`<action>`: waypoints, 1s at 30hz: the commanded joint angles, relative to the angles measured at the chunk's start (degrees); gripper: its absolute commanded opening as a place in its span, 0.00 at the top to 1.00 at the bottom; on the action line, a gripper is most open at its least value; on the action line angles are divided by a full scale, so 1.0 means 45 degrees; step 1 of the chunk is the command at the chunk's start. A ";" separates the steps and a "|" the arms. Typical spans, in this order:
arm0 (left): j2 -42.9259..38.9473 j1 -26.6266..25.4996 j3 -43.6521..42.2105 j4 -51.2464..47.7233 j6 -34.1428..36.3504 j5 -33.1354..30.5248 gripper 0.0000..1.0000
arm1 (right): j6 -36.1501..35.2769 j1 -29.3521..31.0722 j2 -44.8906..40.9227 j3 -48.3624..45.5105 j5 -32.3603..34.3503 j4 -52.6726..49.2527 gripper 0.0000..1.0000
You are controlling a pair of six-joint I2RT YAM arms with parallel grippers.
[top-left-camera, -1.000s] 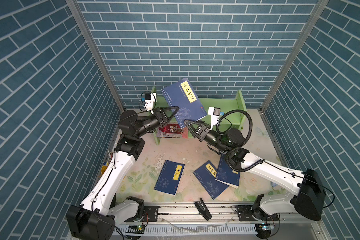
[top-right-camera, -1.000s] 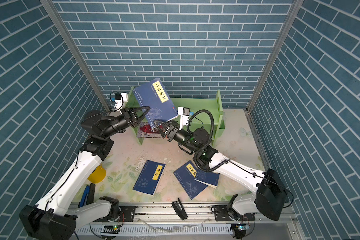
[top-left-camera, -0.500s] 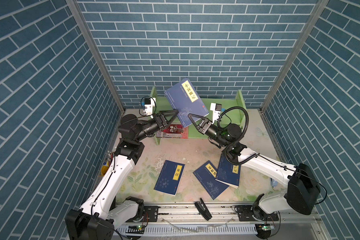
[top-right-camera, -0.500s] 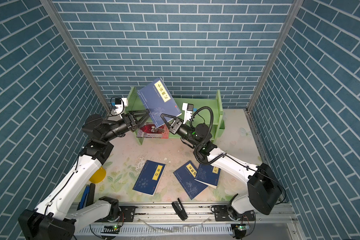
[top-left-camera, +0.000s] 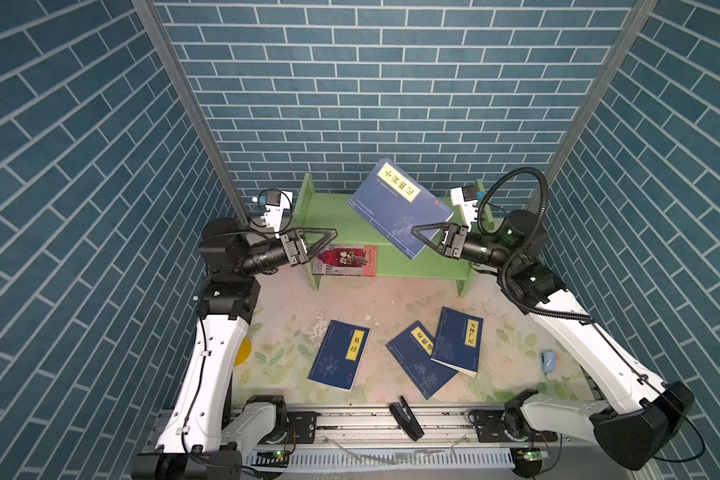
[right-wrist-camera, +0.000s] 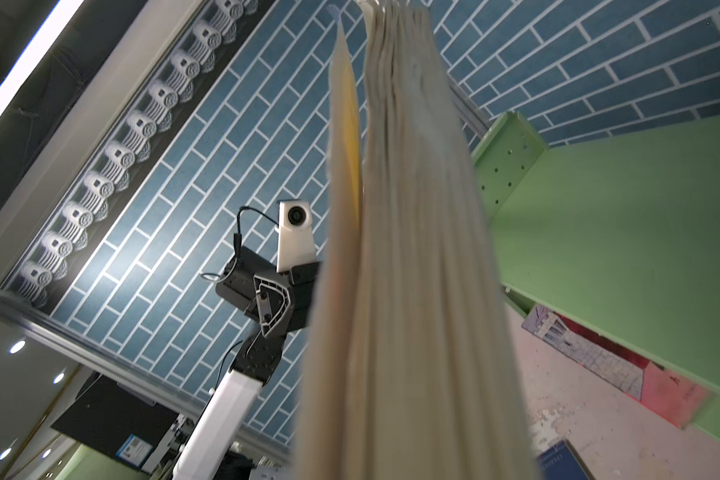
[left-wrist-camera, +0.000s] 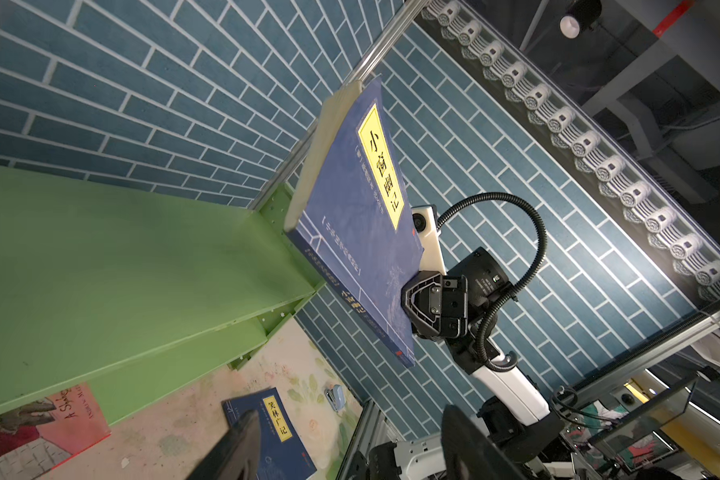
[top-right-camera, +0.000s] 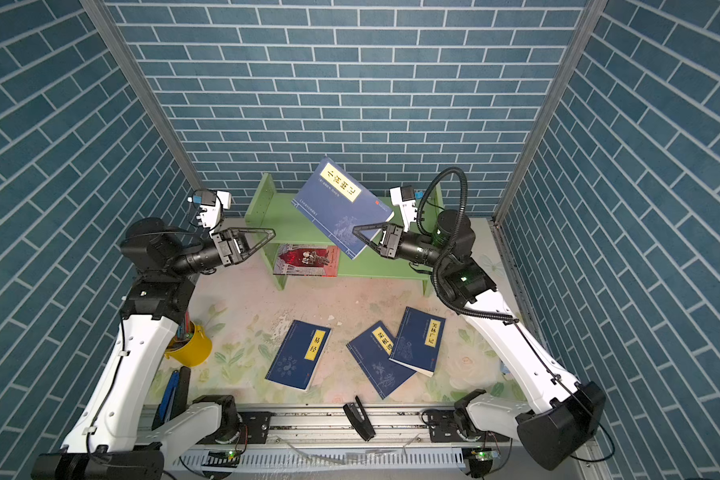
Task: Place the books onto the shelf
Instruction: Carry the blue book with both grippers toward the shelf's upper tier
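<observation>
Moved since a second ago: left claw has let go of the held book and drawn back leftward. Its fingers stand apart, dark and blurred at the frame edge in its wrist view.

- Right claw: clamped on that book's lower corner. Its own fingers are hidden in its wrist view, where blurred page edges fill the middle.
- Held book: dark blue, yellow label, tilted in the air over the shelf. Contact with the upper tier cannot be told.
- Red-covered book: flat on the lower tier, left end, partly under the upper tier.
- Three blue books: flat on the surface, the middle one partly covered by its right neighbour.
</observation>
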 commanded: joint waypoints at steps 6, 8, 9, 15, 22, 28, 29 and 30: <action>0.0644 0.0064 -0.0447 0.0418 -0.0336 0.1676 0.30 | -0.0985 -0.0167 -0.0019 0.0400 -0.3769 -0.0906 1.00; 0.0737 0.0012 -0.0383 0.0575 -0.0480 0.1905 0.30 | -0.1013 -0.0166 0.0098 0.0385 -0.3991 -0.0857 1.00; 0.0774 -0.0056 -0.0364 0.0642 -0.0398 0.2048 0.30 | -0.0980 -0.0167 0.0151 0.0385 -0.4083 -0.0782 1.00; 0.1212 -0.0717 -0.0156 0.0529 -0.0206 0.2582 0.31 | -0.0606 -0.0166 0.0546 0.0351 -0.4636 -0.0258 1.00; 0.1491 -0.1322 0.0050 0.0531 -0.0117 0.2852 0.45 | -0.0662 -0.0161 0.0996 0.0624 -0.4938 -0.0461 1.00; 0.1756 -0.1322 0.0104 0.0286 -0.0235 0.2620 0.66 | -0.0662 -0.0144 0.1492 0.0987 -0.5302 -0.0631 1.00; 0.1775 -0.1322 0.0123 0.0237 -0.0244 0.2557 0.71 | -0.0661 -0.0143 0.1571 0.1057 -0.5330 -0.0620 1.00; 0.1775 -0.1332 0.0126 0.0200 -0.0239 0.2461 0.80 | -0.0666 -0.0142 0.1658 0.1160 -0.5331 -0.0661 1.00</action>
